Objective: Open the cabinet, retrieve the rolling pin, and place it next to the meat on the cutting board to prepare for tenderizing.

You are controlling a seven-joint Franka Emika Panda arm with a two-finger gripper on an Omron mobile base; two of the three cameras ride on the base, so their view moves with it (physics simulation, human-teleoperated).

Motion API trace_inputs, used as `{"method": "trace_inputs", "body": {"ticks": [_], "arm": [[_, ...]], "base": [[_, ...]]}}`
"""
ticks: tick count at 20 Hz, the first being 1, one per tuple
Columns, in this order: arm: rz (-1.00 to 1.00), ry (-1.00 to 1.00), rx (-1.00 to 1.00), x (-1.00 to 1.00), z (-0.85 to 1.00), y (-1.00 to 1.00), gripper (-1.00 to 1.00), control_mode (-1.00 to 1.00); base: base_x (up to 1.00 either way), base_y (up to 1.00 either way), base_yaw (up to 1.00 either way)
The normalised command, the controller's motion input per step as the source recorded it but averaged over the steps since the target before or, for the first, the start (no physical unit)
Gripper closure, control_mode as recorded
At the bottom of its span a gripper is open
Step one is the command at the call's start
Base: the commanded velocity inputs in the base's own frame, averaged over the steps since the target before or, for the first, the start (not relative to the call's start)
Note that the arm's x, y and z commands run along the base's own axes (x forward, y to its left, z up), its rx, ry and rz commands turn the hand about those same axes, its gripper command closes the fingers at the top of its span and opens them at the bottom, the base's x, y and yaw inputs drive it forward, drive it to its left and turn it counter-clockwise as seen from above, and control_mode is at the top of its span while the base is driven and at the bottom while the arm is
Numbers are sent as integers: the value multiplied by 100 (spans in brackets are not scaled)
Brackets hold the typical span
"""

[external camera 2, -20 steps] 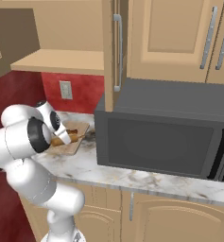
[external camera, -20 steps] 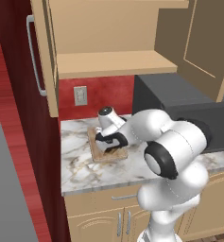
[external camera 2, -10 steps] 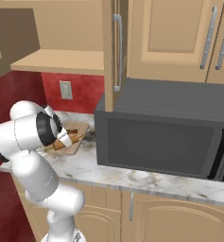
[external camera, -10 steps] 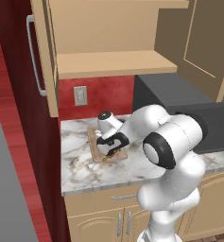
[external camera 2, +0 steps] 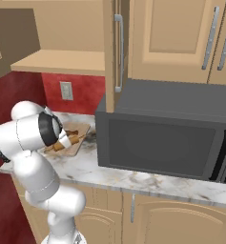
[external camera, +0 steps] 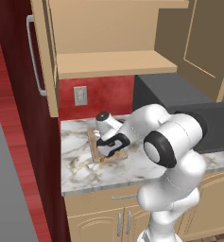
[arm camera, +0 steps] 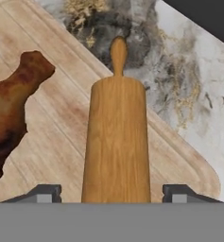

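Lying on the cutting board [arm camera: 52, 156], the rolling pin [arm camera: 116, 142] fills the centre of the hand view, its long axis running from the bottom edge up to its knob at top centre. The gripper [arm camera: 112, 194] straddles it with fingertips [arm camera: 45, 194] standing clear of both sides, so it looks released. The meat [arm camera: 12, 111] sits just beside it at left, apart, so retreating straight back along that axis seems safest.

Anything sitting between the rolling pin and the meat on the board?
No. In the hand view only bare board grain separates the rolling pin from the meat; they lie apart.
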Motion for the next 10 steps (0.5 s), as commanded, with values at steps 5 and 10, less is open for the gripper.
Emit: {"method": "trace_inputs", "body": {"ticks": [5,10], "arm": [[0,-4,0,-17,19,0,-100,-100],[0,0,6,-8,41,-9,-100,-100]], "base": [[0,0,0],[0,0,0]]}}
